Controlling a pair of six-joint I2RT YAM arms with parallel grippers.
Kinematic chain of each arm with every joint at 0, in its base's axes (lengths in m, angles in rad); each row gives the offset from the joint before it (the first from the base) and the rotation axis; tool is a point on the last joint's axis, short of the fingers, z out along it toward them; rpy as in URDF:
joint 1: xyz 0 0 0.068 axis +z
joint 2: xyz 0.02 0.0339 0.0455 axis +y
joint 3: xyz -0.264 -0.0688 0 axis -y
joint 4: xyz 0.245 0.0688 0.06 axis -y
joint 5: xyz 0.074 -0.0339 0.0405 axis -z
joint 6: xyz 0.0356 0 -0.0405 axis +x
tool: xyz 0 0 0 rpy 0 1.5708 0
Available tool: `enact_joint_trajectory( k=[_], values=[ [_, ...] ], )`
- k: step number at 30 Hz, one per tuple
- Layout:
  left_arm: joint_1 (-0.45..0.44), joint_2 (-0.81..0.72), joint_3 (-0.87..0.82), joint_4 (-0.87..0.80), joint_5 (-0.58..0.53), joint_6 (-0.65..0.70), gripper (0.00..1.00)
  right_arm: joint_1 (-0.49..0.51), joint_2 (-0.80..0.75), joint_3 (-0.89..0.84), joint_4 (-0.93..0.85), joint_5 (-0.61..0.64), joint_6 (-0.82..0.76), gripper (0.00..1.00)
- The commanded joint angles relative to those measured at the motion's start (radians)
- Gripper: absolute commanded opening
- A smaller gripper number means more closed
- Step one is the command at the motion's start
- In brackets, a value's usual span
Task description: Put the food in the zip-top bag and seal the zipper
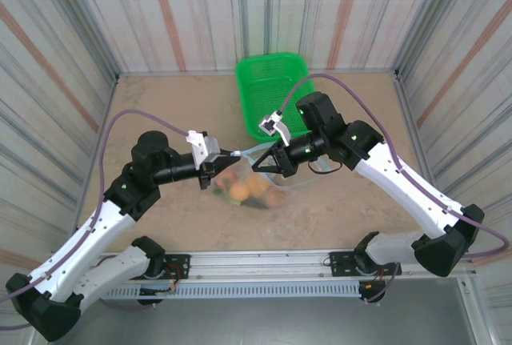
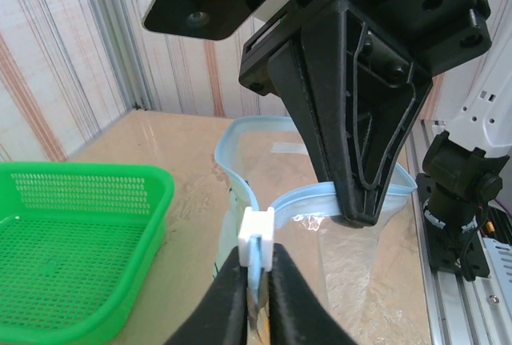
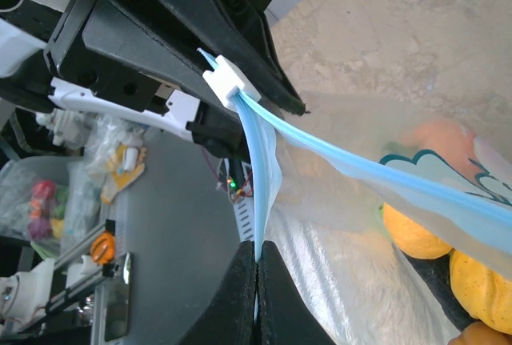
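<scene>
Arms converge at table centre, overhead camera. Left gripper (image 1: 232, 154) and right gripper (image 1: 258, 158) sit nearly tip to tip over the mouth of the zip-top bag (image 1: 280, 189). The bag lies on the table (image 1: 160, 97) with the food (image 1: 254, 189) bunched inside it, orange and yellow pieces showing through the film. Green basket (image 1: 272, 81) is beyond the bag, toward the back wall, with nothing visible in it. My reading: loading is done and sealing is under way.

Left wrist camera. Left fingers are clenched on the pale blue zipper (image 2: 308, 197), right at its white slider (image 2: 258, 237). The strip loops upward, mouth gaping, then runs across to the right gripper's tip, which pins it. One end is likely anchored so the slider can be dragged along a taut track.

Right wrist camera. Right fingers are pressed together on the blue strip, which rises from them to the slider between the left fingers. A second run of the strip heads off right across the bag, above the round fruits. Both sides of the mouth look unjoined between the two grips.

Surface: tan, mottled, slightly glossy tabletop, with a metal rail (image 1: 264, 261) at the near edge. Room: an enclosure of walls (image 1: 240, 9) with pale vertical stripes, some reddish.
</scene>
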Motion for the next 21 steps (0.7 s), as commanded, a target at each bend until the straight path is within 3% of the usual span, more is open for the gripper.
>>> enact_joint_trajectory(
  k=[1, 8, 11, 13, 17, 21],
  values=[
    [0.002, 0.001, -0.010, 0.017, 0.029, 0.023, 0.06, -0.004, -0.019, -0.003, 0.005, -0.005, -0.005, 0.00],
    [0.002, 0.001, -0.006, 0.019, 0.043, 0.013, 0.00, -0.010, -0.031, 0.003, 0.012, 0.035, -0.002, 0.01],
    [0.002, 0.001, -0.004, 0.020, 0.049, 0.009, 0.00, -0.011, -0.038, 0.013, 0.001, 0.096, -0.008, 0.26],
    [0.002, -0.002, -0.004, 0.016, 0.048, 0.008, 0.00, -0.011, -0.051, 0.021, -0.009, 0.142, -0.034, 0.34],
    [0.000, -0.011, -0.004, -0.001, 0.039, 0.011, 0.00, 0.011, -0.110, 0.037, -0.008, 0.291, -0.130, 0.31],
    [-0.010, -0.019, -0.007, -0.004, 0.046, 0.019, 0.00, 0.126, -0.152, 0.070, -0.028, 0.433, -0.384, 0.25]
  ],
)
